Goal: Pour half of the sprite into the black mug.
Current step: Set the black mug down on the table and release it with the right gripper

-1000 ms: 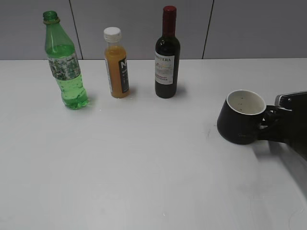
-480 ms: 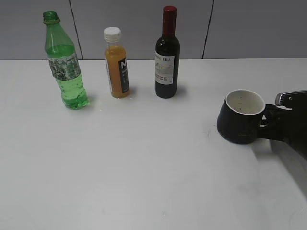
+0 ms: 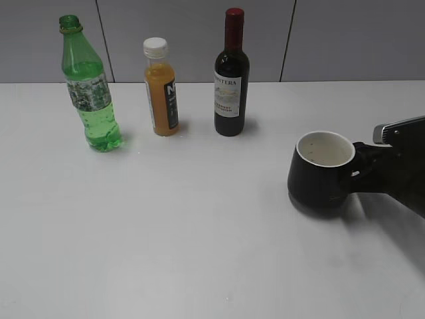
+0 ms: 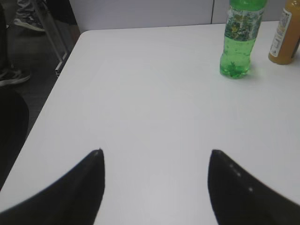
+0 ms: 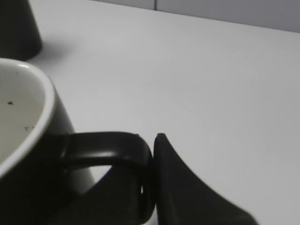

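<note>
The sprite (image 3: 89, 90), a tall green bottle with a green cap, stands at the back left of the table; it also shows in the left wrist view (image 4: 238, 44) at the top right. The black mug (image 3: 320, 174) with a white inside is held just above the right of the table. My right gripper (image 3: 364, 171) is shut on the mug's loop handle (image 5: 115, 154); the mug's rim shows at the left of the right wrist view (image 5: 28, 126). My left gripper (image 4: 156, 154) is open and empty above bare table near the front left, far from the sprite.
An orange juice bottle (image 3: 161, 90) with a white cap and a dark wine bottle (image 3: 232, 76) stand in the back row, right of the sprite. The table's left edge (image 4: 51, 89) drops to a dark floor with chair legs.
My right gripper has moved the black mug leftward and a little toward the front of the table. The bottles have not moved.
</note>
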